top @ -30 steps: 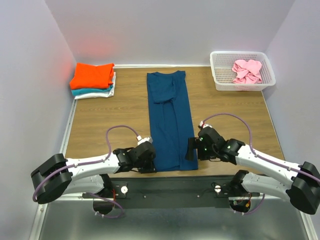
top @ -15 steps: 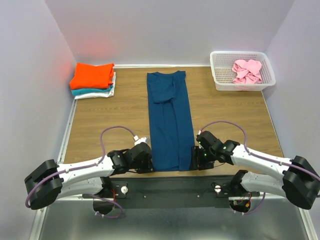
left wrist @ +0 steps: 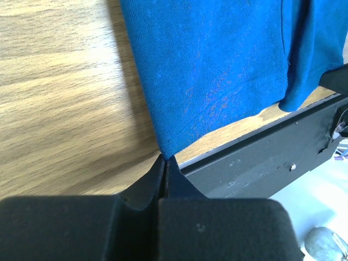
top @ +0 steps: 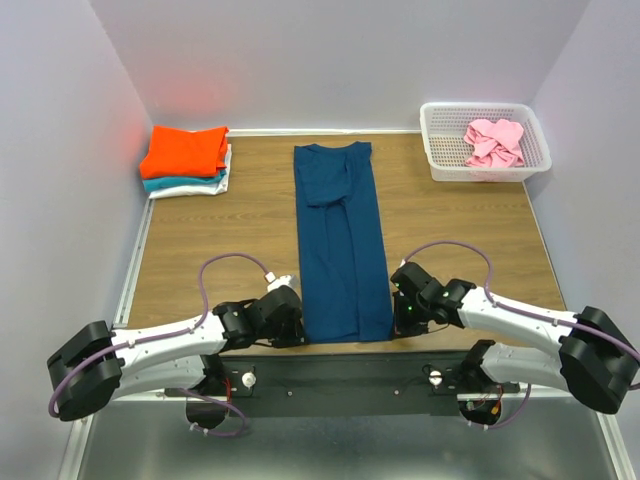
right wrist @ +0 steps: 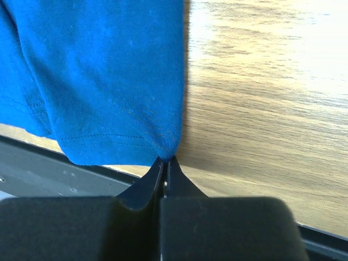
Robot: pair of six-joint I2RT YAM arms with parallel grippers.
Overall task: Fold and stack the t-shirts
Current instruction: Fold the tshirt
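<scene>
1. The blue t-shirt lies flat at the centre of the desk. It is folded into a narrow strip running from 12 o'clock to 6 o'clock. Its hem sits at the near edge, beside the black base rail.
2. The left claw is at 7 o'clock. Its fingers are pressed together, with the hem's left corner pinched at their tips.
3. The right claw is at 5 o'clock. Its fingers are likewise closed tight on the hem's right corner.
4. At 10 o'clock stands a folded stack: the orange t-shirt on top, the teal t-shirt under it and the white t-shirt at the bottom.
5. At 2 o'clock, the white lattice basket holds the crumpled pink t-shirt.
</scene>
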